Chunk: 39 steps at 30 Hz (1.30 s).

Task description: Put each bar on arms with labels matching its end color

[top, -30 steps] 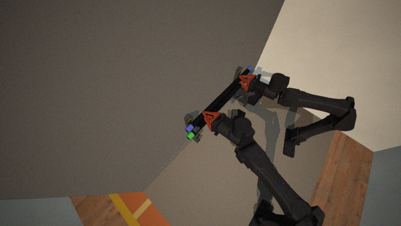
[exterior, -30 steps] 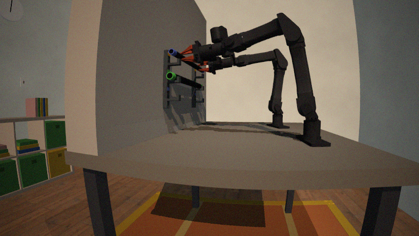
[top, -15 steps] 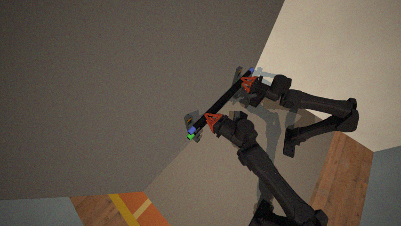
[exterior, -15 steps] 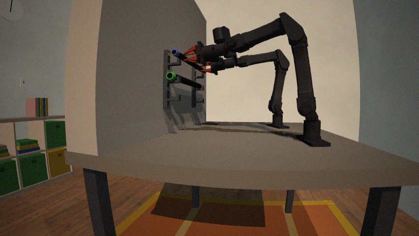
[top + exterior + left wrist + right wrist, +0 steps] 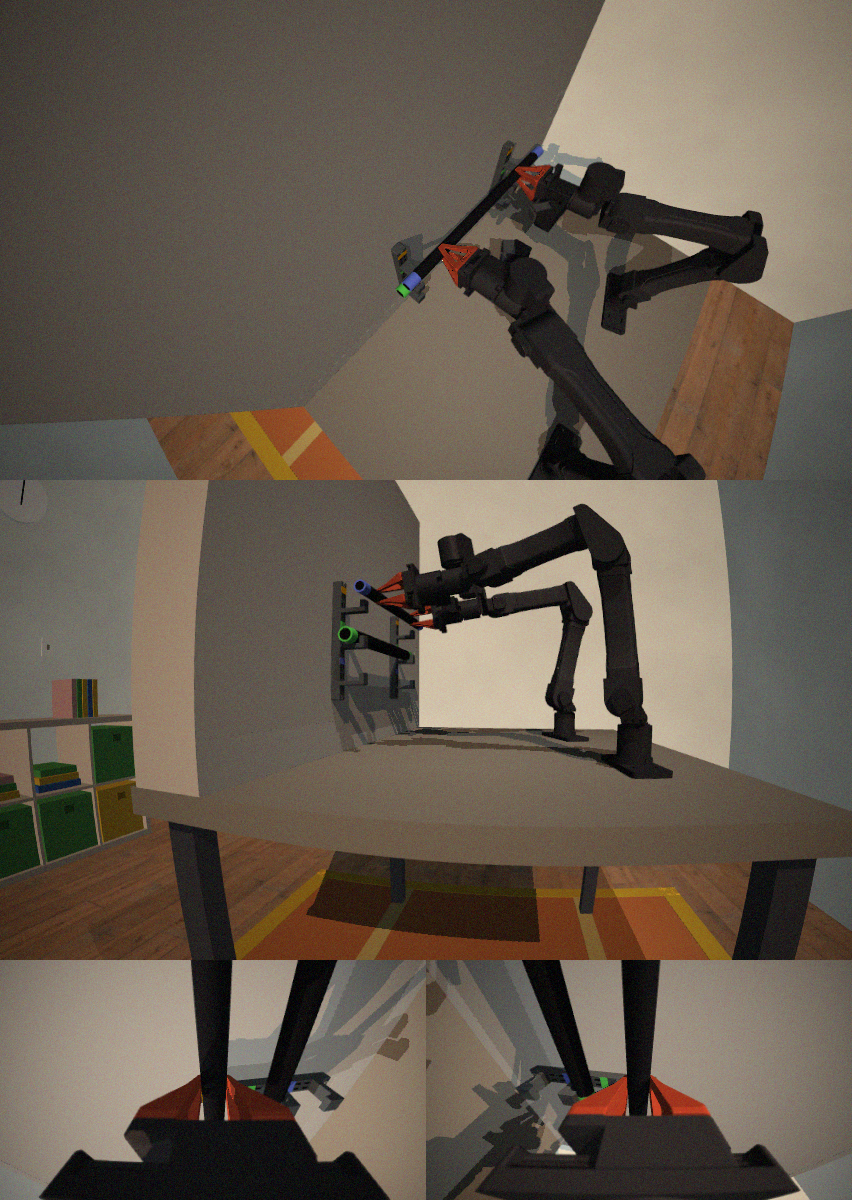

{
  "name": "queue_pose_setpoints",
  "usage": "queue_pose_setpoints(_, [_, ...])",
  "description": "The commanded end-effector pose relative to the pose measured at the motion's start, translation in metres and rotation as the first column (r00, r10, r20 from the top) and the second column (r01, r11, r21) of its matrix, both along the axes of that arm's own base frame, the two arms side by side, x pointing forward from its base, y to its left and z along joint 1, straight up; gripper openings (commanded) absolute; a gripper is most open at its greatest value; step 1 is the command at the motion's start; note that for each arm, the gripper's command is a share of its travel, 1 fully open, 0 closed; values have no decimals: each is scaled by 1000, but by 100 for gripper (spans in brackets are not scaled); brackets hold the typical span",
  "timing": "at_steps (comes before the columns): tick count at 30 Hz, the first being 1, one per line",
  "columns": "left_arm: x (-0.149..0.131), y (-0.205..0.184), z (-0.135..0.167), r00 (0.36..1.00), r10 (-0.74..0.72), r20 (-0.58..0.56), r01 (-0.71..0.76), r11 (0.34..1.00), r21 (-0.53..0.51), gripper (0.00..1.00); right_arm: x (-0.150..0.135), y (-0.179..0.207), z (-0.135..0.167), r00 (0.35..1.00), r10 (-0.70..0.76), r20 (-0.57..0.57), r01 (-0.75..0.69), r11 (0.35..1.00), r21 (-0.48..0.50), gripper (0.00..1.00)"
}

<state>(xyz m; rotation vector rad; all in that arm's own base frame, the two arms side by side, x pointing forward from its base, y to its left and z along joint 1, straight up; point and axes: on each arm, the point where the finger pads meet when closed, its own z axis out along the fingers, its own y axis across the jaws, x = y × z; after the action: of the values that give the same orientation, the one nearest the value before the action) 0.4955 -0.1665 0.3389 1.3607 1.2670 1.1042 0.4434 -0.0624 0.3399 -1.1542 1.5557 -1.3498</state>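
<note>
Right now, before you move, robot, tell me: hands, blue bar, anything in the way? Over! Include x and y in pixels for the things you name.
Left fingers (image 5: 444,251) (image 5: 378,597), right fingers (image 5: 520,172) (image 5: 413,618): both gripping blue bar (image 5: 482,208) (image 5: 372,593) (image 5: 212,1020) (image 5: 641,1020). Blue bar up high, off its low arms. Green bar (image 5: 403,290) (image 5: 381,644) (image 5: 305,1010) (image 5: 556,1015) between, maybe in the way.

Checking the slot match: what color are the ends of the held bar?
Blue; clearest in the top view.
</note>
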Motion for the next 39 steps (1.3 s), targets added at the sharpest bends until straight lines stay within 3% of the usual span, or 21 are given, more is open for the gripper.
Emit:
queue_pose_setpoints(1, [-12, 5, 56, 989, 12, 150, -9, 1000, -20, 0, -12, 2, 52, 989, -5, 147, 10, 999, -32, 0])
queue_pose_setpoints(39, [-18, 5, 56, 988, 12, 151, -9, 1000, -20, 0, -17, 4, 50, 989, -6, 147, 10, 999, -32, 0])
